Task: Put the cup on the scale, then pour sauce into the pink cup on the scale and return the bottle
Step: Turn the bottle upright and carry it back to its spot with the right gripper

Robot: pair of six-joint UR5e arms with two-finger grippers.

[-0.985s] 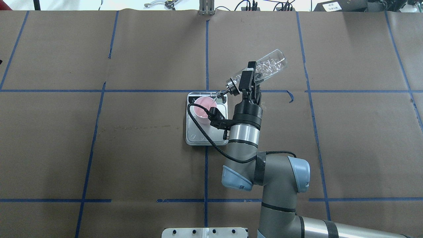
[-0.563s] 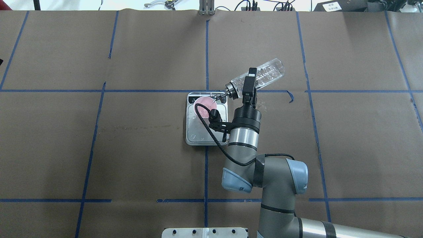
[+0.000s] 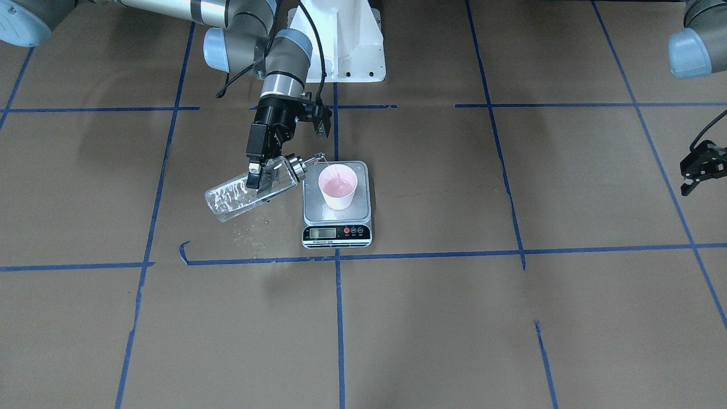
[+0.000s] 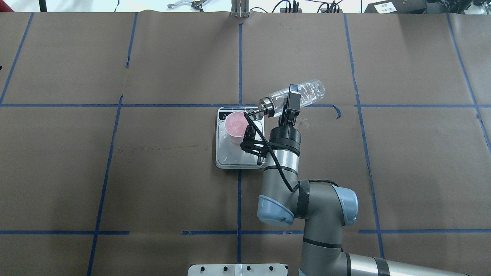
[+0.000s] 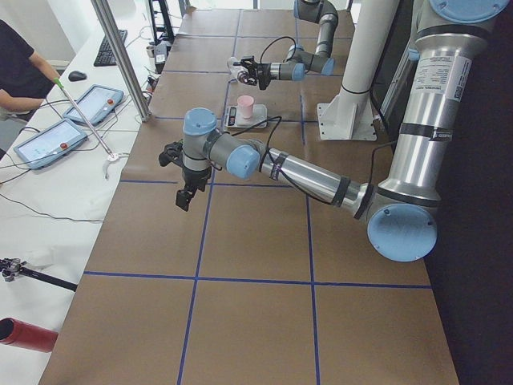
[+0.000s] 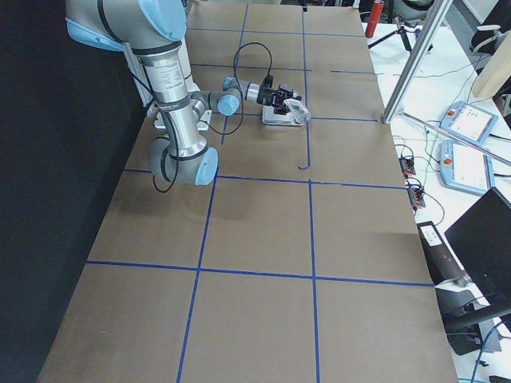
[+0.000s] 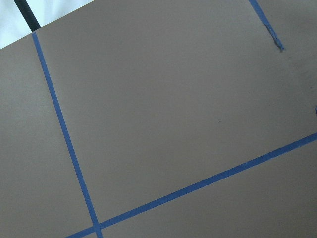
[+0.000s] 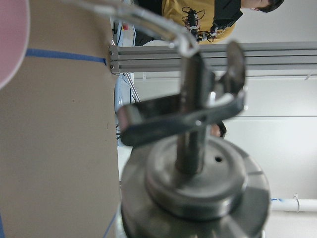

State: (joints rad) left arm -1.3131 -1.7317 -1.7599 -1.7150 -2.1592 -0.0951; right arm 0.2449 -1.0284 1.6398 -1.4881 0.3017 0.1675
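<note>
The pink cup (image 4: 235,124) stands upright on the far part of the scale (image 4: 234,159). It also shows in the front view (image 3: 338,188), behind the scale's black display strip (image 3: 336,232). My right gripper (image 4: 292,97) is shut on the clear bottle (image 4: 308,93), held nearly level, its silver collar and spout (image 4: 256,111) over the cup's rim. In the front view a thin line of liquid runs from the spout into the cup. The right wrist view shows the collar (image 8: 193,186) close up. My left gripper (image 3: 697,170) hangs far off at the table's side; I cannot tell whether it is open or shut.
Brown paper with blue tape lines (image 4: 239,57) covers the table. Wet spots lie on the paper under the bottle (image 3: 247,230). The left wrist view shows mostly paper and tape (image 7: 163,198). A person sits at tablets beyond the table's far edge (image 5: 24,72).
The bottle's base has dropped, so the bottle lies flatter than before. The right wrist has turned and moved down. Cup and scale have not moved.
</note>
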